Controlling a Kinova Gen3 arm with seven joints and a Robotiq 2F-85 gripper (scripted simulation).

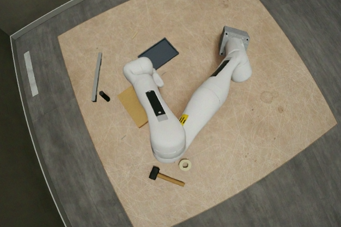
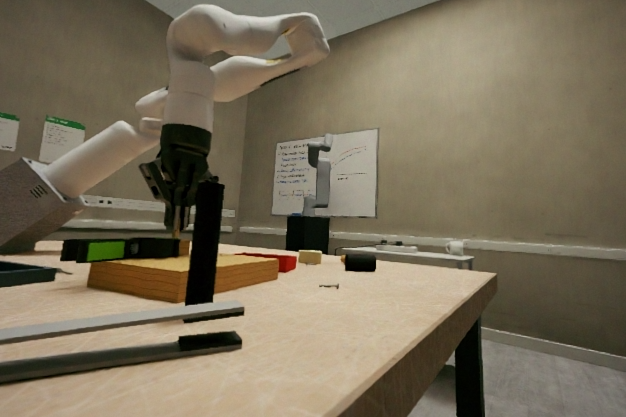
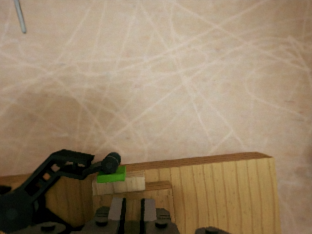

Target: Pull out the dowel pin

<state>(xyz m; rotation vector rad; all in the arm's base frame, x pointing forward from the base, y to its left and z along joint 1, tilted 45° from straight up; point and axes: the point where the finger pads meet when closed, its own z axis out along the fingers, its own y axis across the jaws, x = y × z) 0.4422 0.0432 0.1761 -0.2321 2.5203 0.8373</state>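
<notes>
My gripper (image 2: 175, 224) (image 3: 133, 217) points down over the wooden bench board (image 1: 131, 105) (image 2: 227, 270) (image 3: 225, 190). Its fingers are nearly together on the upright dowel pin (image 2: 175, 233), whose lower part shows just below the fingertips. The green and black spring clamp (image 2: 106, 250) (image 3: 17, 207) lies level on the board, beside the gripper. Its green pad (image 3: 111, 176) is against a pale wooden piece (image 3: 120, 186), with a browner wooden piece (image 3: 160, 194) directly beside that. I cannot tell for sure which is block or stop. The hole and any gap are hidden. The arm hides the gripper in the top view.
A black cylinder (image 1: 104, 96) (image 2: 204, 245) stands upright near the board, beside a long grey bar (image 1: 96, 75) (image 2: 121, 321). A dark tray (image 1: 159, 52) (image 2: 20, 278) lies on the board's other side. A mallet (image 1: 170, 179) (image 2: 360, 262), a tape ring (image 1: 180, 165) and a red object (image 2: 286, 262) lie farther off.
</notes>
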